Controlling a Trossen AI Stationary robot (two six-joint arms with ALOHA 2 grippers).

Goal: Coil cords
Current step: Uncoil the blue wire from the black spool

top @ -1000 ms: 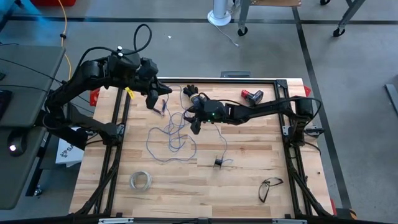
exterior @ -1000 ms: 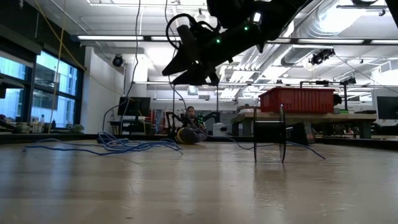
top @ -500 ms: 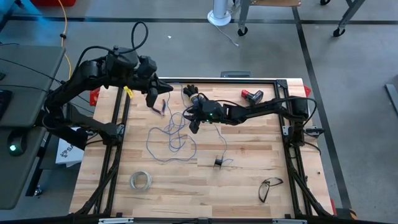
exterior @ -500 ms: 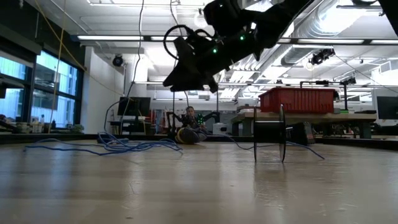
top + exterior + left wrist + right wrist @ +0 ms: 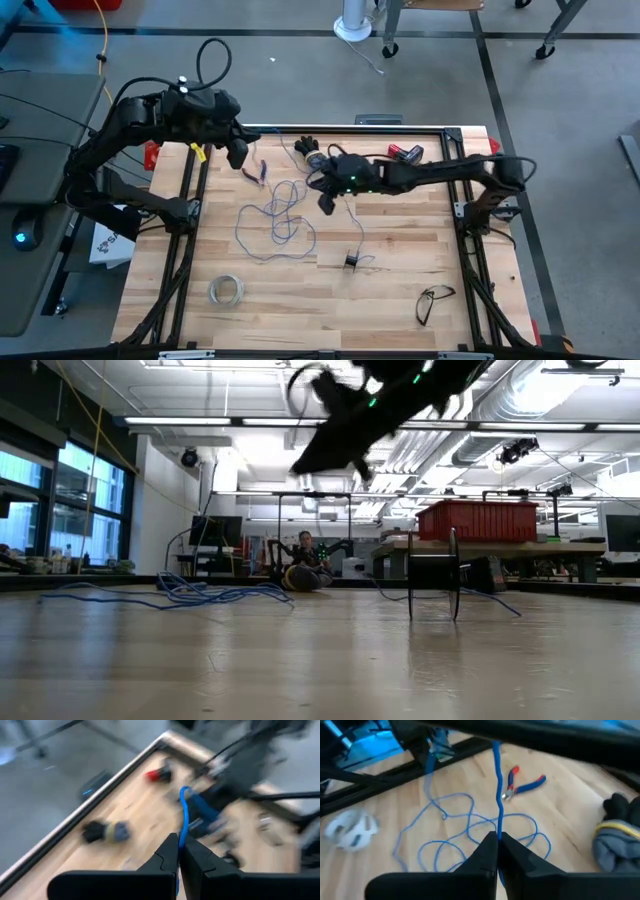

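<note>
1. Pinching the wire point(image 5: 496, 790), the right gripper point(image 5: 326, 203) has its fingers pressed together on the thin blue strand, which runs straight out from between the tips in the right wrist view.
2. The left gripper point(image 5: 238, 155) is likewise clamped on the wire; its wrist view shows the strand rising in a small arch from between the closed tips.
3. With the spool point(image 5: 352, 261) as landmark: the right gripper hangs above the table on the far side of the spool, toward the back edge, and the left gripper is farther off still, toward the back left corner.
4. The spool stands upright on its rims on the table point(image 5: 400, 300); the low view shows it alone, with wire trailing off along the wood.
5. Most of the wire lies in loose, overlapping loops to the left of the spool, between it and the left gripper; one strand runs from the right gripper down to the spool.
6. Doing this step well probably means keeping the stretch between the two grippers lightly taut, so the loops lift off in order and do not knot.
7. A hard pull could tip the spool or drag it, so any draw should likely be slow.
8. Pliers point(image 5: 522, 784) lie beyond the loops, away from the spool, and could snag a dragged loop.
</note>
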